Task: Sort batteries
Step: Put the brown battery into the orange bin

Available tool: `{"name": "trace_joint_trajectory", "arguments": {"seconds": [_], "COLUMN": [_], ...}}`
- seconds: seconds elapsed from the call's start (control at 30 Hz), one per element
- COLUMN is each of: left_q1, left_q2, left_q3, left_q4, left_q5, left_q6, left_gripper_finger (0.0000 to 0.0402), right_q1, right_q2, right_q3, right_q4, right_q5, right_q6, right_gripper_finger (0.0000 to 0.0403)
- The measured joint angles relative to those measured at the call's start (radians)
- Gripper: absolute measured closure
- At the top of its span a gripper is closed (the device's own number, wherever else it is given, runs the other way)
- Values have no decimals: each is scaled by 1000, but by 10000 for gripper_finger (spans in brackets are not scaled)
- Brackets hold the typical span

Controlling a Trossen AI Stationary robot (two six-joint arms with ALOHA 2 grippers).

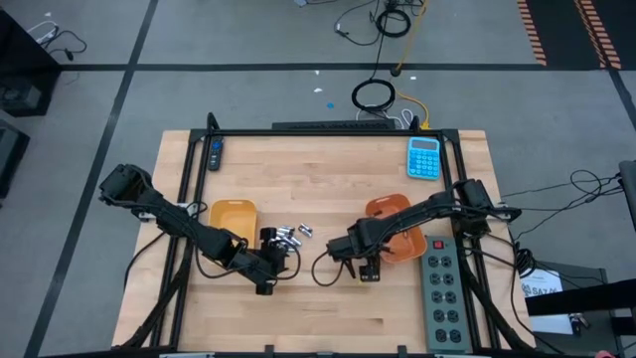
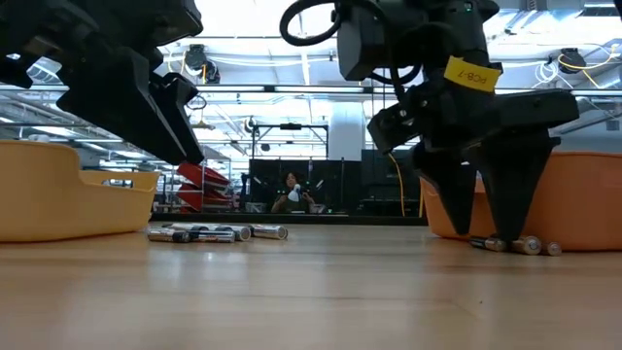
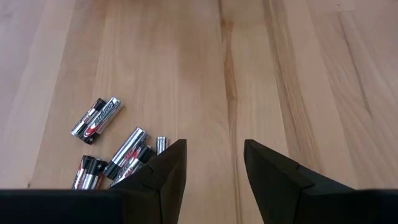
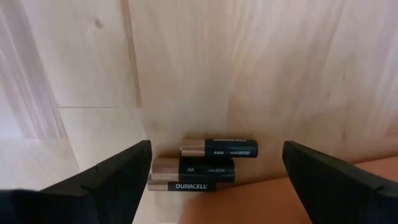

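overhead view straight down on table (image 1: 328,318), low view level across it, wrist views close above batteries (image 3: 96,118)

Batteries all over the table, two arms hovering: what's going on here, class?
A two-armed robot is sorting batteries. The right gripper hangs open over three dark Duracell batteries lying beside the orange tray. The left gripper, also open and empty, hovers beside the silver batteries near the yellow tray. Neither holds anything.

The left gripper's dark fingers (image 3: 161,180) cover part of the silvery-grey cylinder batteries (image 3: 127,152). The orange plastic tray (image 4: 280,186) is cut off by the picture's edge.
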Motion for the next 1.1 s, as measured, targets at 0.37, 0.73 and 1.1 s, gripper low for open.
{"name": "trace_joint_trajectory", "arguments": {"seconds": [0.37, 0.73, 1.1], "left_q1": [0, 0, 0], "left_q2": [0, 0, 0], "left_q3": [0, 0, 0], "left_q4": [2, 3, 5], "left_q5": [0, 0, -1], "left_q6": [6, 6, 6], "left_gripper_finger": [231, 231, 231], "right_q1": [0, 2, 1], "right_q2": [0, 0, -6], "right_q3": [-38, -38, -81], "right_q4": [14, 47, 117], "right_q5": [12, -19, -12], "right_q6": [20, -5, 9], "right_gripper_finger": [51, 114, 247]}}
